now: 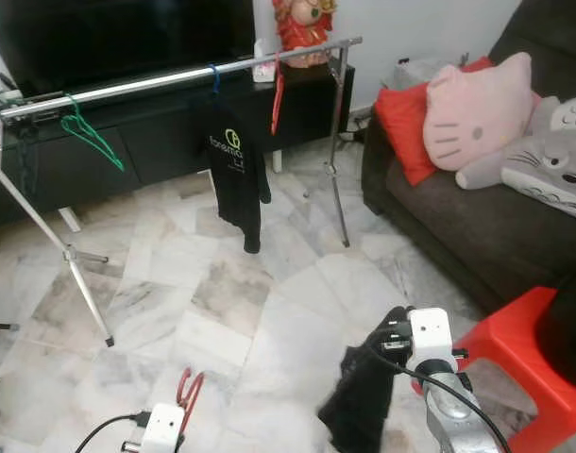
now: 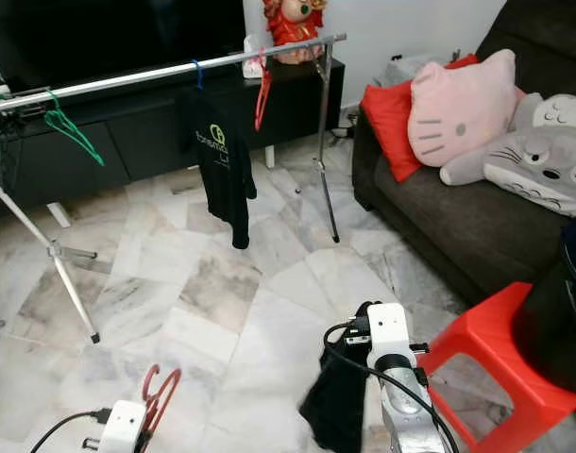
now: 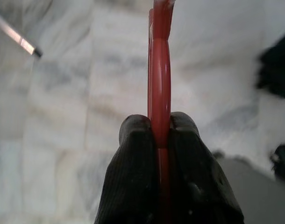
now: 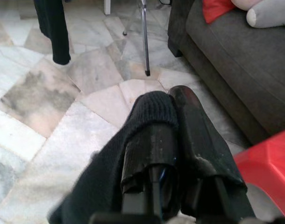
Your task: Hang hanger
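Left wrist view: left gripper (image 3: 160,135) pinched on a red hanger (image 3: 160,70), seen edge-on against marble floor (image 3: 63,93).
Left eye view: that hanger (image 1: 188,392) sits low at near left, its hook up, well short of the rail (image 1: 175,77).
Right gripper (image 4: 173,109): fingers closed with black cloth (image 4: 110,172) draped over and caught between them, held low at near right beside a red stool (image 1: 519,354).
Rail: spans the far side on tripod legs, carrying a green hanger (image 1: 90,137) at far left, a black shirt (image 1: 233,170) on a blue hook mid-rail, and a second red hanger (image 1: 278,99) just right of it.
Sofa (image 1: 458,217): right side, with red cushion (image 1: 406,127) and plush toys.
Step in hand: carrying, by the look of it; hanger gripped but not yet hung, and whether the cloth is meant to go on it first cannot be told.
Next move calls for: approaching the rail, lifting the left arm above it, and dropping the hook over a bare stretch, likely between green hanger and shirt.
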`<state>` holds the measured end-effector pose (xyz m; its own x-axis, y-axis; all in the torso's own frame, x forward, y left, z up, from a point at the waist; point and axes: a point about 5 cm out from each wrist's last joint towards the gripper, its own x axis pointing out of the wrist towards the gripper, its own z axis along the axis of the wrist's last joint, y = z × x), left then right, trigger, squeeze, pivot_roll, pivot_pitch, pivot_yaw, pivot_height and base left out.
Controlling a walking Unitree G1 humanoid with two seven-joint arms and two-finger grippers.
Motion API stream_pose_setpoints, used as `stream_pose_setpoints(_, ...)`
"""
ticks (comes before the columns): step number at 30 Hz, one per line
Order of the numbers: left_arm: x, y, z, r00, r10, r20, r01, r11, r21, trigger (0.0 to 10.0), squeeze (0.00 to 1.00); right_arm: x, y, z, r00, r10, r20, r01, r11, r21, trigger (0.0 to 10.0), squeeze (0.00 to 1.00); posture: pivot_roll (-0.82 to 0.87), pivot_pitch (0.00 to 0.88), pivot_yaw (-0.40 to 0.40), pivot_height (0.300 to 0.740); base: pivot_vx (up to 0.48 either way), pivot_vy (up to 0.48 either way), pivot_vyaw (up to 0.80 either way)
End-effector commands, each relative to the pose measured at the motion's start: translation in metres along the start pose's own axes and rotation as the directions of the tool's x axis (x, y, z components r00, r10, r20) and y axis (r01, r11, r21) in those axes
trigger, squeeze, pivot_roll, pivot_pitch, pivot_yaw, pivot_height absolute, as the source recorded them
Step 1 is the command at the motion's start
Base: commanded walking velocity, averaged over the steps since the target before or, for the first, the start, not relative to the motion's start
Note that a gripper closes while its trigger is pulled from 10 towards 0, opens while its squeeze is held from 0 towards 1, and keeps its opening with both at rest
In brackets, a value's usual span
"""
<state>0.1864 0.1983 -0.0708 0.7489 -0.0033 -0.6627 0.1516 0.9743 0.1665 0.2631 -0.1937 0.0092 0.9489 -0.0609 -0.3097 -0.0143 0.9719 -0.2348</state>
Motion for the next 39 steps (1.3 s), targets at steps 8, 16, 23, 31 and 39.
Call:
stream_pose_setpoints(8,0.012,0.009,0.057,0.96,-0.226,0.166,0.194,0.963,0.187,10.0,0.0,0.023,0.007,0.038,0.99,0.131,0.054,-0.114,0.963,-0.243,10.0,0.0,-0.1,0.0,0.021,0.74,0.0,0.0,0.0)
stream_pose_setpoints(16,0.01,0.002,0.084,0.824,-0.567,0.009,0.508,0.745,0.433,10.0,0.0,0.037,0.013,0.058,0.979,0.199,0.049,-0.173,0.932,-0.319,10.0,0.0,-0.12,0.0,0.025,0.74,0.0,0.0,0.0)
stream_pose_setpoints(23,-0.006,-0.012,0.113,0.625,-0.775,-0.087,0.709,0.518,0.478,10.0,0.0,0.041,0.02,0.066,0.971,0.237,0.039,-0.213,0.925,-0.316,10.0,0.0,-0.12,0.0,0.021,0.74,0.0,0.0,0.0)
stream_pose_setpoints(31,-0.037,-0.028,0.156,0.453,-0.891,0.004,0.791,0.404,0.459,10.0,0.0,0.044,0.017,0.064,0.978,0.21,0.017,-0.194,0.929,-0.316,10.0,0.0,-0.12,0.0,0.017,0.74,0.0,0.0,0.0)
stream_pose_setpoints(39,-0.046,-0.031,0.177,0.466,-0.874,0.137,0.77,0.477,0.424,10.0,0.0,0.044,0.017,0.063,0.981,0.195,0.013,-0.182,0.935,-0.305,10.0,0.0,-0.12,0.0,0.016,0.74,0.0,0.0,0.0)
